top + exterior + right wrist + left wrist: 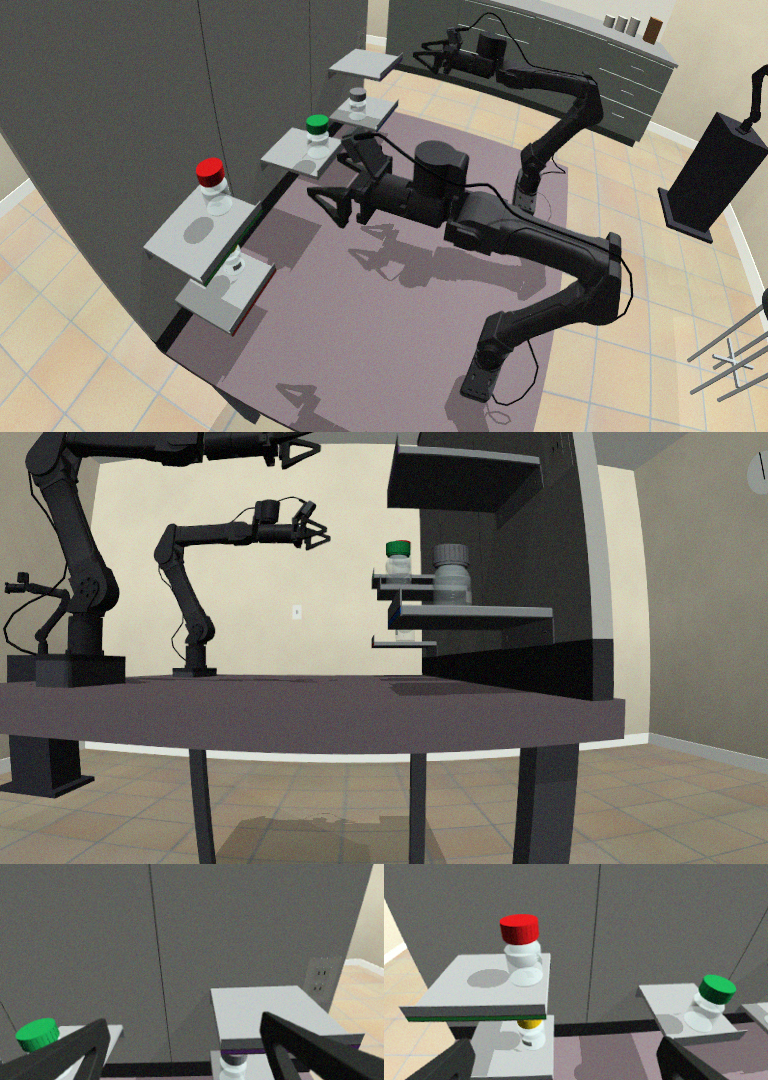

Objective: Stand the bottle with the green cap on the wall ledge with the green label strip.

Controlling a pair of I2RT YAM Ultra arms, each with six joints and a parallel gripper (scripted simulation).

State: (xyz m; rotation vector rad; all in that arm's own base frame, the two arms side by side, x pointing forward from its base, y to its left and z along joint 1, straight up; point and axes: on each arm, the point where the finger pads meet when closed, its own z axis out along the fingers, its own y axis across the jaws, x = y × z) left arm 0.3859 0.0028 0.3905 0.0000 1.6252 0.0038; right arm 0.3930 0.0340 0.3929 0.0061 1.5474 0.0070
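Note:
The green-capped bottle (317, 134) (398, 560) (713, 996) (39, 1035) stands upright on the middle ledge (281, 150) (666, 1001). The ledge with the green strip (174, 239) (442, 986) holds a red-capped bottle (213, 188) (522, 948). A yellow-capped bottle (530, 1033) (234, 264) stands on the ledge below, partly hidden. A grey-capped bottle (357, 104) (451, 577) (233, 1066) stands on a blue-strip ledge (510, 611). My left gripper (323, 173) (328, 534) (567, 1047) is open and empty, out from the ledges. My right gripper (417, 49) (316, 439) (184, 1024) is open and empty, high up, away from the bottles.
An upper ledge (365, 63) (461, 484) (270, 1011) with a purple strip hangs above the grey-capped bottle and bears nothing. A red-strip ledge (201, 301) sits under the green-strip one. The dark wall panel (263, 59) (654, 922) rises behind the ledges.

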